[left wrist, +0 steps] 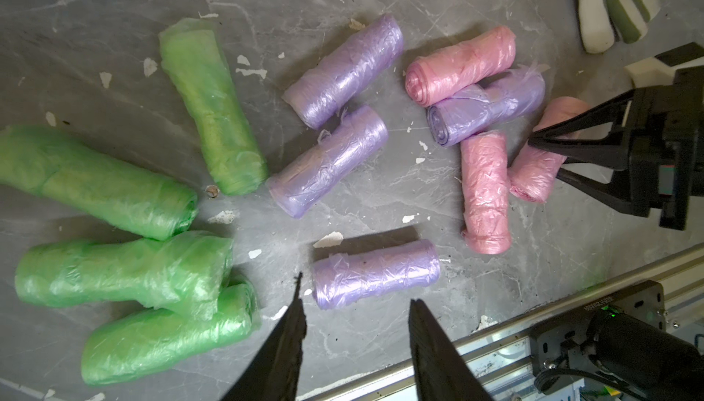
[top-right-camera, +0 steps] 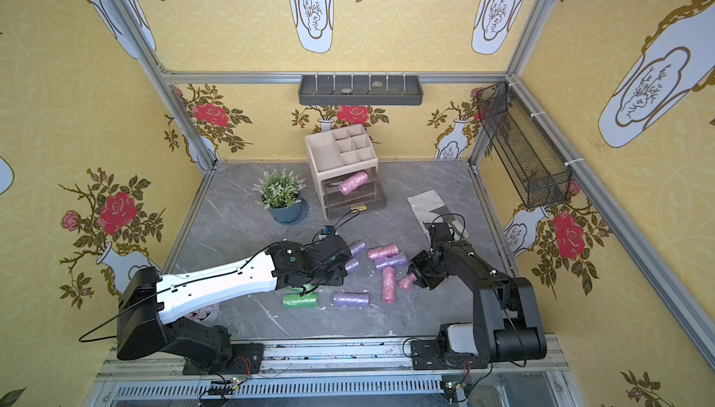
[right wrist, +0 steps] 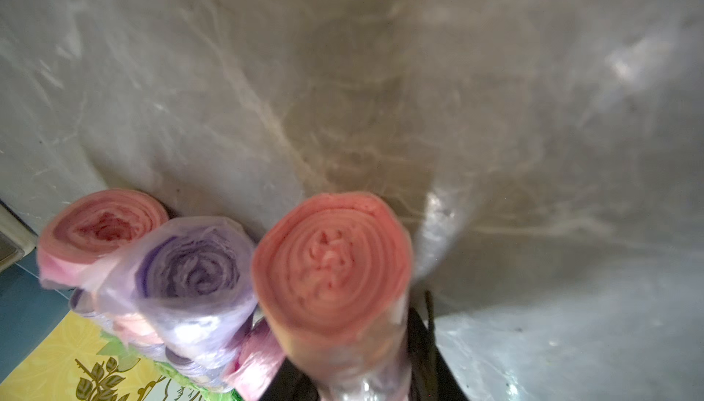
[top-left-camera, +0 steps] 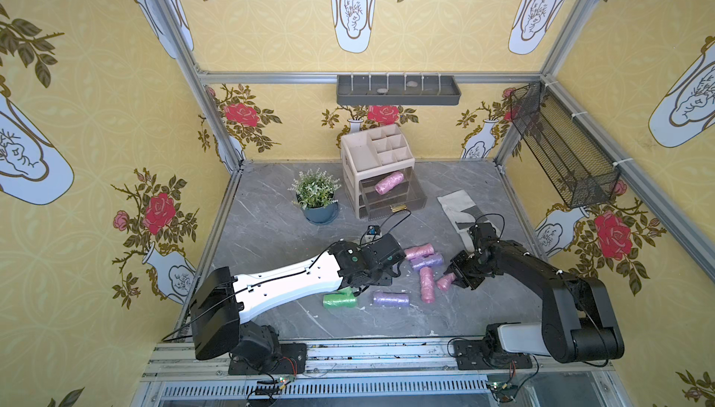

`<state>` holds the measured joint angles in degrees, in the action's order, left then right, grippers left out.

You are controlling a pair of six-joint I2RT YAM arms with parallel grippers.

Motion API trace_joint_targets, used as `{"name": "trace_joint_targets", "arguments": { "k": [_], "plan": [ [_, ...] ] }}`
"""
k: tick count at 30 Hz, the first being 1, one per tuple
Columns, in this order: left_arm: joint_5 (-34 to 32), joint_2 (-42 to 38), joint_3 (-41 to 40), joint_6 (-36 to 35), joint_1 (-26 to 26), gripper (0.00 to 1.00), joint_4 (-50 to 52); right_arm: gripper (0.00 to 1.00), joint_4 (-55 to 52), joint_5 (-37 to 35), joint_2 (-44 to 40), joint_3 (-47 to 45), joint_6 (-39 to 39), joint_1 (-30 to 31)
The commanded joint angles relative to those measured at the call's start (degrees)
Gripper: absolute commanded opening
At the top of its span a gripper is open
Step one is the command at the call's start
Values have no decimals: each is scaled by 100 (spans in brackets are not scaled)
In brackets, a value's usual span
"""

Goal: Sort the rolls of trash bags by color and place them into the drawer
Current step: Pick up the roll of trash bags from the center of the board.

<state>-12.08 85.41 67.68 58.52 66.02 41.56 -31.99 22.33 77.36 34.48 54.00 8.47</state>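
Green rolls [left wrist: 99, 185], lilac rolls [left wrist: 375, 273] and pink rolls [left wrist: 485, 189] lie on a grey-veined tabletop [left wrist: 114, 37].

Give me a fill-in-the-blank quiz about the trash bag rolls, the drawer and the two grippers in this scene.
The stored roll in the open drawer is coloured ____.
The right gripper is closing on a second roll, coloured ____.
The left wrist view shows ____ green rolls on the table.
The left gripper is open and holds ____.
Missing words: pink; pink; four; nothing.
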Motion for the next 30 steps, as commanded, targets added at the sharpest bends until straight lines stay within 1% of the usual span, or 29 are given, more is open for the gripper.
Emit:
{"name": "trace_joint_targets", "arguments": {
  "k": [1, 5, 9, 12, 17, 19, 22, 27, 30],
  "plan": [
    [-119, -65, -38, 1, 0, 46, 35, 29, -10, -35, -104, -36, 63, 5],
    [-262, -198, -50, 36, 2, 47, 139, 25, -321, -35, -373, 73, 56, 1],
    [-518, -363, -32, 102, -1, 47, 292, 21, -962, -23, -916, 449, 33, 15],
    [-771, -505, -19, 198, -1, 47, 429, 19, -1527, -44, -1328, 949, 44, 13],
    [-1125, -861, -130, 391, -1, 47, 502, 20, -2155, -35, -1680, 2227, 245, 141],
    [-1255, -1008, -142, 438, 4, 47, 569, 20, -2265, -2, -1609, 2771, 322, 192],
    [-1473, -1212, -141, 462, -1, 47, 739, 20, -2282, -45, -1267, 3793, 408, 398],
    [-1805, -1583, -168, 476, -12, 48, 1011, 20, -2143, -364, -169, 5412, 521, 1090],
    [-1900, -1723, -167, 484, -60, 48, 1189, 20, -2020, -456, 470, 6181, 601, 1414]
  ]
}}
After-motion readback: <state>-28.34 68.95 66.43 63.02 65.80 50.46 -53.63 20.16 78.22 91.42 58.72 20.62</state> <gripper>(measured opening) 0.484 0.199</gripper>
